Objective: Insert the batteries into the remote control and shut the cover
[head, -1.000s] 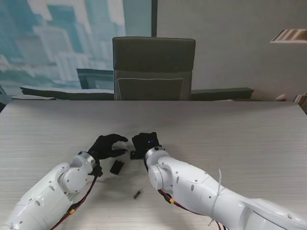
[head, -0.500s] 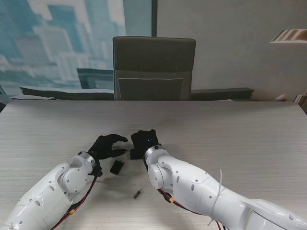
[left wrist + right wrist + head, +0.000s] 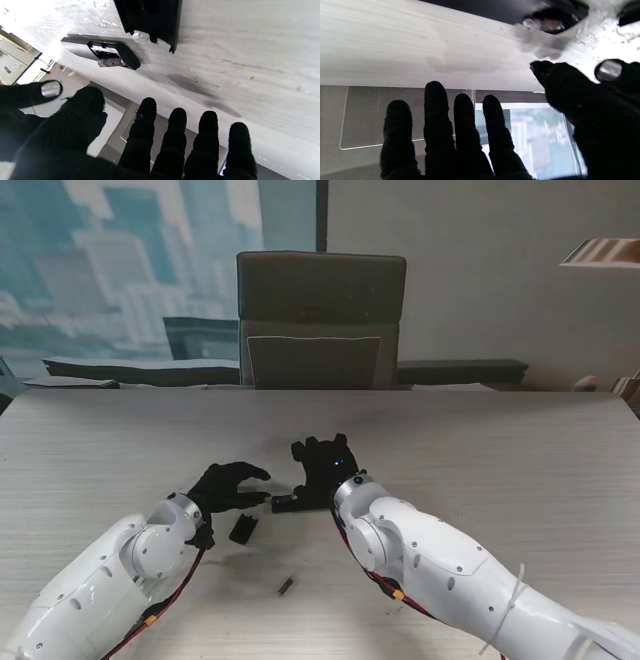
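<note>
Nearest to me on the table [image 3: 520,470] lies a loose battery [image 3: 286,585], between the two forearms and clear of both. Farther out, the detached battery cover [image 3: 243,527] rests just beside the left wrist. Beyond it, the remote control [image 3: 287,503] lies between the two hands, compartment side up; the left wrist view shows one battery already seated [image 3: 110,62] in the open bay.

The left hand [image 3: 228,484] hovers with its fingers [image 3: 147,117] spread and holds nothing. The right hand [image 3: 325,467] is likewise spread and empty, positioned just beside the remote control's far end; contact cannot be confirmed.

Judged step: one cell is installed, the second is outstanding, and the cover is not yet fitted. The next move calls for picking up the loose battery, which is small and lies flat, so a fingertip pinch is required. Then align polarity, press it into the free slot, and slide the cover on.

The table is pale wood-grain laminate. Behind it stands a dark office chair [image 3: 320,320], a grey wall and a cityscape panel [image 3: 120,260].
</note>
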